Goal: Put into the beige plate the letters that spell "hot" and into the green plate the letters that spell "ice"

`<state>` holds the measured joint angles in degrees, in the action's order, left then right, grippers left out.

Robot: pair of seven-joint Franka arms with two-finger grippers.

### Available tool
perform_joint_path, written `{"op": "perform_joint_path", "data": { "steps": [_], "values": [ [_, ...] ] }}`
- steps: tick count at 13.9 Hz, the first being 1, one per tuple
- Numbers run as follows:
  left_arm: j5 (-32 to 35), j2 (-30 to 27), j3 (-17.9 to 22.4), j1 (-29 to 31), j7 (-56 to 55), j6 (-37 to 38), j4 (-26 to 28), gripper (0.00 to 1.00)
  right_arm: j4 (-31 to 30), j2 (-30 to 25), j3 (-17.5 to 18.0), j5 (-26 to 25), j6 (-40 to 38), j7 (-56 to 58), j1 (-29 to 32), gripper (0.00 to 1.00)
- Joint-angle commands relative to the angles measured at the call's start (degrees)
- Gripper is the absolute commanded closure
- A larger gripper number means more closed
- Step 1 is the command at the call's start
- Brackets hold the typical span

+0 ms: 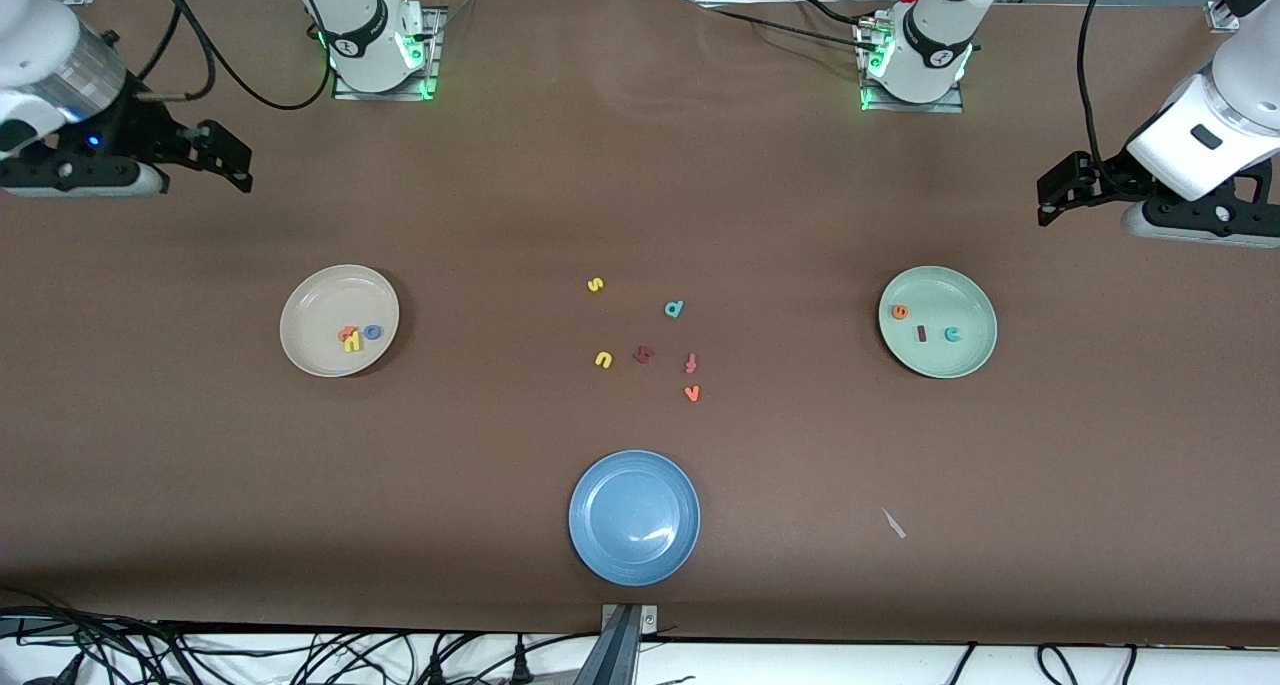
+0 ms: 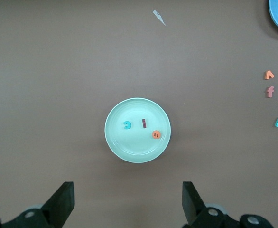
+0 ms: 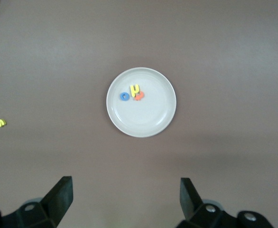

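The beige plate [image 1: 320,305] lies toward the right arm's end of the table and holds the yellow h [image 1: 351,343], blue o [image 1: 373,332] and orange t [image 1: 345,333], bunched together. The green plate [image 1: 940,360] lies toward the left arm's end with the orange e [image 1: 900,312], dark red i [image 1: 922,334] and teal c [image 1: 954,334] in a row. My right gripper [image 1: 240,165] hangs open and empty high over bare table beside the beige plate [image 3: 143,121]. My left gripper [image 1: 1048,197] hangs open and empty beside the green plate [image 2: 134,142].
Loose letters sit mid-table: yellow s [image 1: 595,285], teal d [image 1: 674,309], yellow u [image 1: 603,360], a dark red letter [image 1: 643,355], pinkish f [image 1: 691,364], orange v [image 1: 692,393]. A blue plate [image 1: 600,485] lies nearer the front camera. A white scrap [image 1: 893,523] lies beside it.
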<state>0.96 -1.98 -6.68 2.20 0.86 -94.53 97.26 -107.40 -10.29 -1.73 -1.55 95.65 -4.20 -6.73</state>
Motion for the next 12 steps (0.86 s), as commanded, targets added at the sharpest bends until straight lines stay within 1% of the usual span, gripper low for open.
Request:
{"op": "perform_joint_path", "data": {
  "steps": [1, 4, 6, 7, 10, 12],
  "values": [
    [-0.88, -1.10, 0.36, -0.09, 1.17, -0.40, 0.56, 0.00, 3.51, 0.62, -1.08, -0.56, -6.43, 0.07, -0.03, 0.00],
    [-0.88, -1.19, 0.36, -0.09, 1.34, -0.22, 0.56, 0.00, 4.04, 1.40, -1.78, -0.30, -7.15, -0.11, -1.43, 0.00],
    [-0.96, -0.93, 0.36, 0.00, 1.34, -0.22, -0.23, 0.00, 5.09, 2.02, -4.84, -0.12, -7.32, -0.28, -3.63, 0.00],
    [-0.96, -0.84, 0.36, 0.18, 1.34, -0.31, -0.23, 0.00, 5.70, 2.63, -5.73, -0.03, -7.32, -0.20, -3.90, 0.00],
    [-1.23, 0.39, 0.44, 0.35, 1.34, -0.57, -0.23, 0.00, 8.25, 5.71, -5.83, 1.37, -7.32, -0.98, -3.64, 0.00],
    [-0.97, 1.36, 0.44, 0.35, 1.25, -2.93, -0.41, 0.00, 8.35, 6.07, -5.74, 1.29, -6.71, -0.99, -3.72, 0.00]
  ]
}}
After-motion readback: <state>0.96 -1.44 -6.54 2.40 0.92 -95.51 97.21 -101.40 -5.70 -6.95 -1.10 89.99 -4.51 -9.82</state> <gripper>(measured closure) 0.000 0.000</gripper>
